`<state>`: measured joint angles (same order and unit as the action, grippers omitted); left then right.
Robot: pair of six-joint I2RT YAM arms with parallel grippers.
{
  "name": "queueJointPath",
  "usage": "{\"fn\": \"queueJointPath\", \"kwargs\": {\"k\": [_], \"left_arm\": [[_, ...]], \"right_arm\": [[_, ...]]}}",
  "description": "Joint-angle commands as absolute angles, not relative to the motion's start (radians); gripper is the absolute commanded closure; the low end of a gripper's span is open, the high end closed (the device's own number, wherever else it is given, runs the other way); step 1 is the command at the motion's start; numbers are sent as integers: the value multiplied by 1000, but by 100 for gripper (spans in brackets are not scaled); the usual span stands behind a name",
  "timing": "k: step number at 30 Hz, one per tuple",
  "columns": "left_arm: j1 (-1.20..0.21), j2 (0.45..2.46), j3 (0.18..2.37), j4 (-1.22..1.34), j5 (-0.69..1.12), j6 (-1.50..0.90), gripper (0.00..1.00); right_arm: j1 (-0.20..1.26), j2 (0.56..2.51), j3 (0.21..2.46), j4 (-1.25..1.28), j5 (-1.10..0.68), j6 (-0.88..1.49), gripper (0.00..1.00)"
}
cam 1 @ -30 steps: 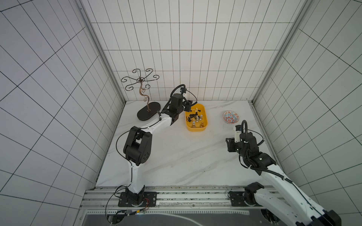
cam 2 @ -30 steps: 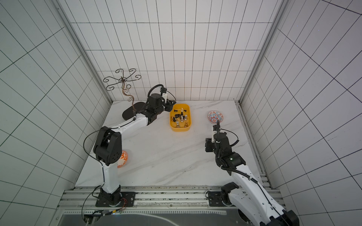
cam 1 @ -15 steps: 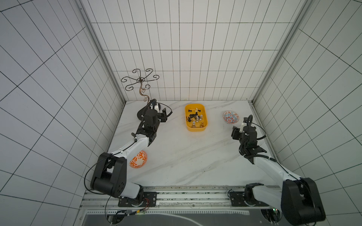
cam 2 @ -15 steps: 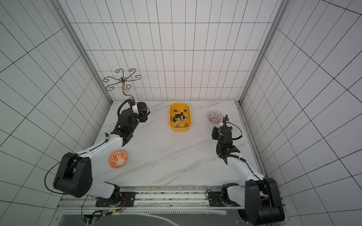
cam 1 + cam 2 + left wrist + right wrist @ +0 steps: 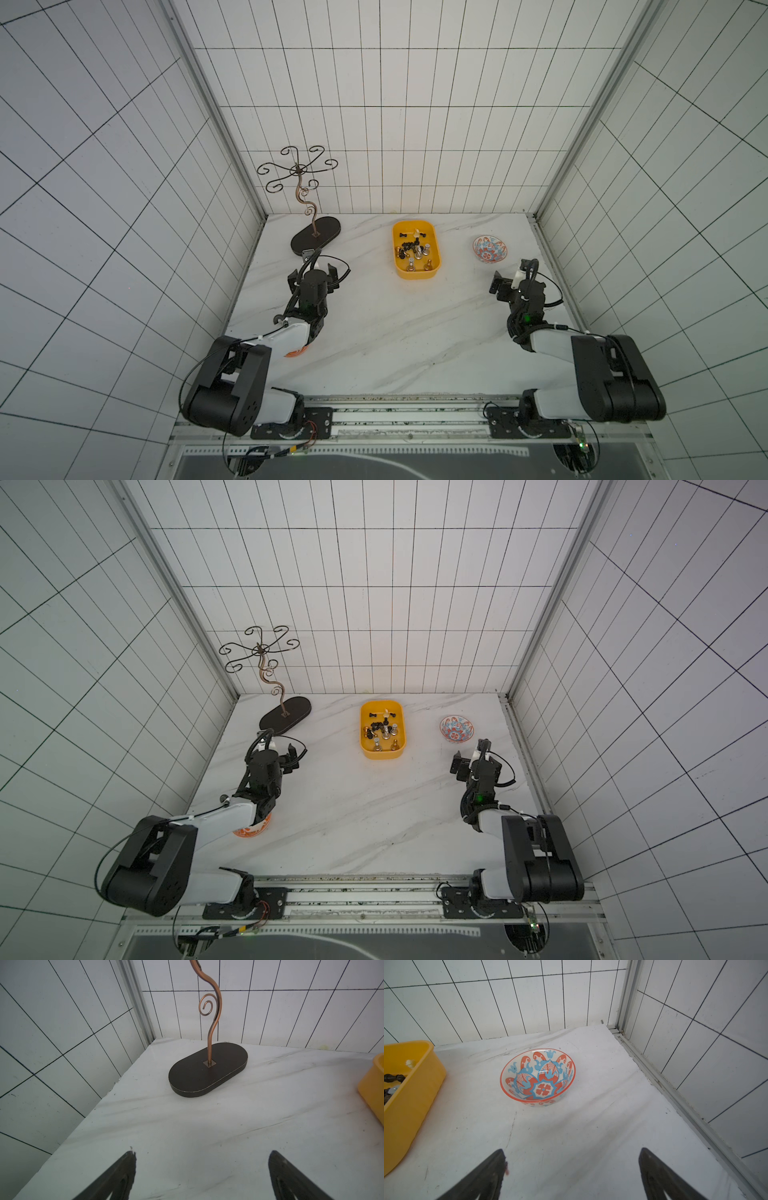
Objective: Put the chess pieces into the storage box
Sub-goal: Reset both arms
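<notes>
A yellow-orange storage box (image 5: 415,274) with rounded corners sits far ahead of me. It holds the chess pieces (image 5: 417,248): black pawns, taller silver and gold ones, one cream.

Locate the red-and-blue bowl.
In a top view the red-and-blue bowl sits toward the far right corner of the table, right of the storage box, beyond the right gripper.

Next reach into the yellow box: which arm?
Right, marginally: the right end effector, open, sits nearer the storage box than the left end effector, and its wrist view shows more of it.
</notes>
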<state>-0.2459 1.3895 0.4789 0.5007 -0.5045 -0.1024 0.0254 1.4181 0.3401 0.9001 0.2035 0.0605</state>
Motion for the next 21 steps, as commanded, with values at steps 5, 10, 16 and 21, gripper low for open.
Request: {"fn": "queueJointPath", "kwargs": {"k": [5,10,16,21], "left_arm": [[-242,1476,518,550,-518,-73,2],[-243,1423,445,637,-529,-74,2],[-241,1396,410,676,-525,-71,2],[-241,1429,452,634,-450,-40,2]], "right_arm": [[-16,1538,238,1261,212,37,1],[-20,1528,215,1302,180,26,1],[-21,1553,245,1288,103,-10,1],[-21,1547,252,1259,97,-8,1]]}}
